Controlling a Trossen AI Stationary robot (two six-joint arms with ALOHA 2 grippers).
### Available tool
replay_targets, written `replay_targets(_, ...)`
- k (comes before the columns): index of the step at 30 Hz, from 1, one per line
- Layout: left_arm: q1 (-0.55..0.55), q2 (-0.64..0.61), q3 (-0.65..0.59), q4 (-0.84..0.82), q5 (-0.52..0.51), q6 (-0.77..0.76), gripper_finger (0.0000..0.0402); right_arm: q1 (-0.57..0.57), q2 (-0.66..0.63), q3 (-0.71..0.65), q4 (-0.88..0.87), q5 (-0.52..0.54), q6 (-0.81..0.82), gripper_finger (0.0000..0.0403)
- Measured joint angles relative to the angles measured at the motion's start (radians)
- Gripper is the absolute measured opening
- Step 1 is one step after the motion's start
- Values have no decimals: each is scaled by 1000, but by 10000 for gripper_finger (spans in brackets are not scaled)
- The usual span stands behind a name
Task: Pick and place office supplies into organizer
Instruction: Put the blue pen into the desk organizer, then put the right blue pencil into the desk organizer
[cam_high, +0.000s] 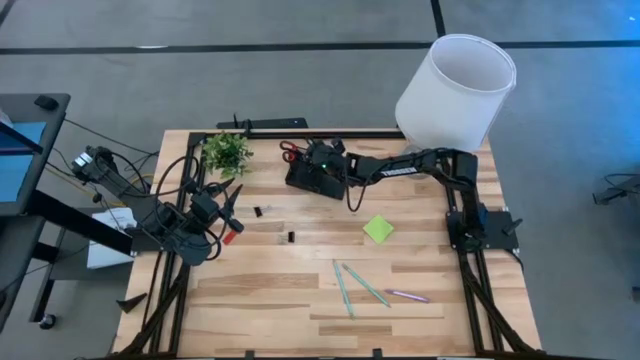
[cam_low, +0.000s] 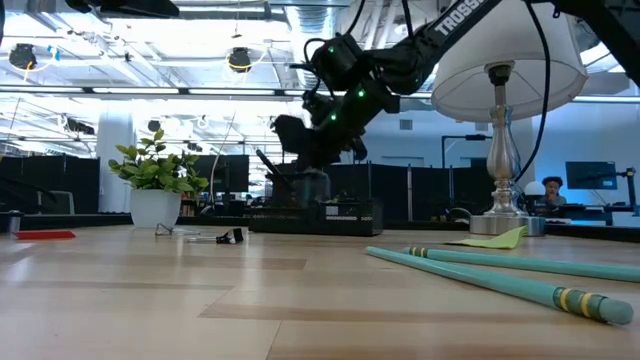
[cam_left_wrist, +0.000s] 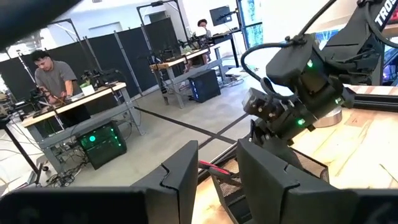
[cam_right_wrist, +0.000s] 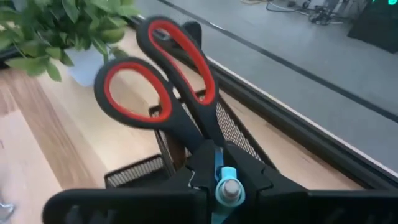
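Scissors (cam_right_wrist: 163, 87) handles-up just beyond right gripper (cam_high: 322, 160), apparently inside organizer (cam_high: 312, 176)

organizer (cam_high: 312, 176) blocked: right claw (cam_high: 322, 158) above | plant (cam_high: 227, 152) beside | table (cam_high: 300, 300) front open

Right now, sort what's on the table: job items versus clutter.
Job: scissors, in the organizer; sticky pad; teal pens; pink pen; black clips.
Clutter: plant, lamp.
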Motion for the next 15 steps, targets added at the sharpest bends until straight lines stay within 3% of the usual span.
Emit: replay_targets(15, 0, 0, 0, -7, 1, -19, 109, 25, -22, 2, 39, 14, -67, 116)
